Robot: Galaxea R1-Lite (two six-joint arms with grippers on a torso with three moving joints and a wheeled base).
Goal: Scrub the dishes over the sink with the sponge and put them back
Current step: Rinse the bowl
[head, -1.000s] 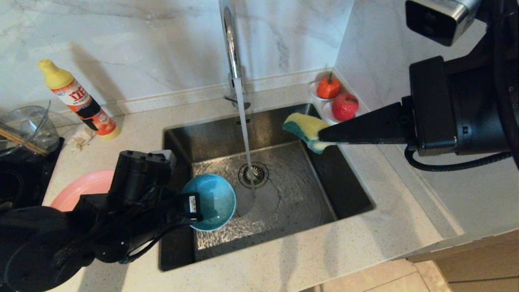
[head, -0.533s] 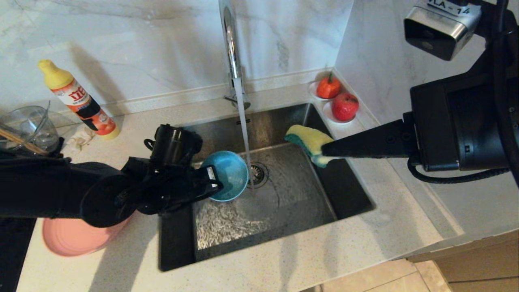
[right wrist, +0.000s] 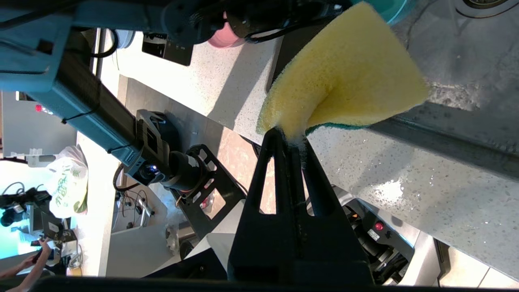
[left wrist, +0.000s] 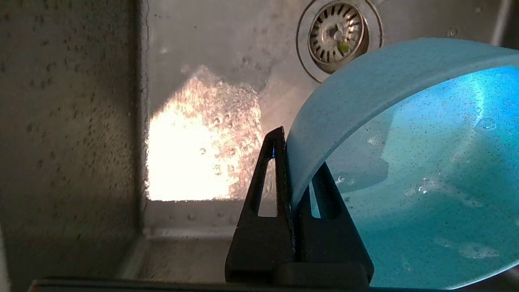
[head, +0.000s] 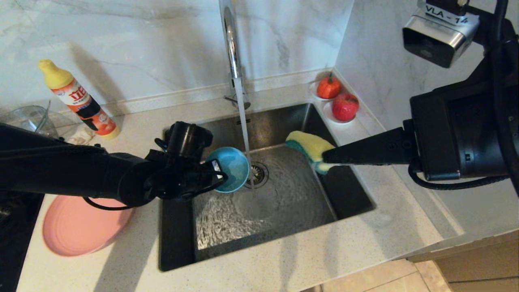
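Note:
My left gripper is shut on the rim of the teal-blue bowl, holding it tilted over the sink beside the running water, just left of the drain. Droplets cling inside the bowl. My right gripper is shut on the end of the yellow sponge, green layer on one face, over the sink's right side. The pink plate lies on the counter left of the sink, partly under my left arm.
The chrome faucet pours a stream onto the drain. A detergent bottle and a glass bowl stand at the back left. Two white saucers with red fruit sit behind the sink's right corner. A wall rises on the right.
My left arm carried the bowl away from the sink's front left, back and right to beside the water stream. The sponge drifted slightly down and right.

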